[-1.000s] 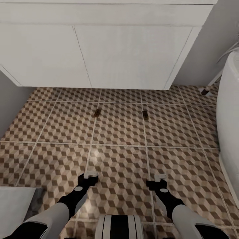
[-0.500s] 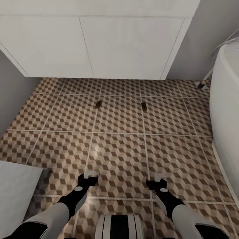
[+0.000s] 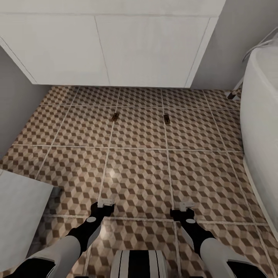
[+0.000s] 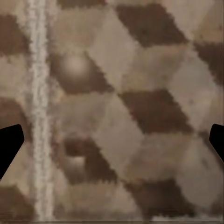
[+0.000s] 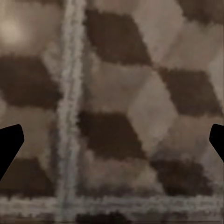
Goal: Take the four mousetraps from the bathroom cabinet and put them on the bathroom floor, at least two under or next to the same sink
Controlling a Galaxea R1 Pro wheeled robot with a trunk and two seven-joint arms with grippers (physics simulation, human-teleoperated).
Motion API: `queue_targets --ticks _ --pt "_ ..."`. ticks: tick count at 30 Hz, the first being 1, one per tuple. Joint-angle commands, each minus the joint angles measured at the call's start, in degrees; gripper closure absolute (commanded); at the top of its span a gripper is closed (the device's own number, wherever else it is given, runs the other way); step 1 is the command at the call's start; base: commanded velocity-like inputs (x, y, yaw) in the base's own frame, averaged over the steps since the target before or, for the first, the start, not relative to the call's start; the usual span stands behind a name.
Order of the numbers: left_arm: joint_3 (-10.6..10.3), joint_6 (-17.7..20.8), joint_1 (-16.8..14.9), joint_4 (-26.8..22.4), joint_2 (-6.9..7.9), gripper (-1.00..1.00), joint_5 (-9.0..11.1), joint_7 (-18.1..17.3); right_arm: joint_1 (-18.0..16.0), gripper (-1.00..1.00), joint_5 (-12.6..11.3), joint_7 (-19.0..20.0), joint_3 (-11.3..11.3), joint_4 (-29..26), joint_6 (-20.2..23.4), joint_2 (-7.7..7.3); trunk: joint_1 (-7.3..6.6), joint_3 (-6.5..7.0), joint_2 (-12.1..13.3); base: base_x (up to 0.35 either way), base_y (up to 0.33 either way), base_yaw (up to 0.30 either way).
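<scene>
**Two traps down, two to fetch**

Two mousetraps (image 3: 114,116) (image 3: 166,118) lie on the bathroom floor (image 3: 139,181) just in front of the white vanity (image 3: 116,46) — apart from each other. The likely next move is back to the cabinet for more. Left gripper (image 3: 105,204) and right gripper (image 3: 185,206) hang wide apart, holding nothing — tiles between their tips.

Head looks down; wrists close over bathroom floor (image 3: 139,154).

Glossy tiled bathroom floor (image 3: 139,181), matt white vanity (image 3: 116,46)
</scene>
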Motion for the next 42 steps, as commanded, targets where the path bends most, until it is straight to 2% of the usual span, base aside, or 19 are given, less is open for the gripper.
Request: queue_targets --ticks 1,42 --pt "-0.5 -0.2 0.0 0.1 0.00 -1.00 0.0 0.4 0.0 -1.00 0.6 -0.1 -0.5 0.1 -0.2 0.04 -0.02 -0.03 0.0 -0.042 0.000 0.000" --pt "-0.2 -0.2 0.0 0.1 -0.12 -1.00 0.1 0.6 0.0 -1.00 0.6 -0.2 -0.5 0.1 -0.2 -0.13 -0.02 -0.03 0.0 -0.004 0.000 0.000"
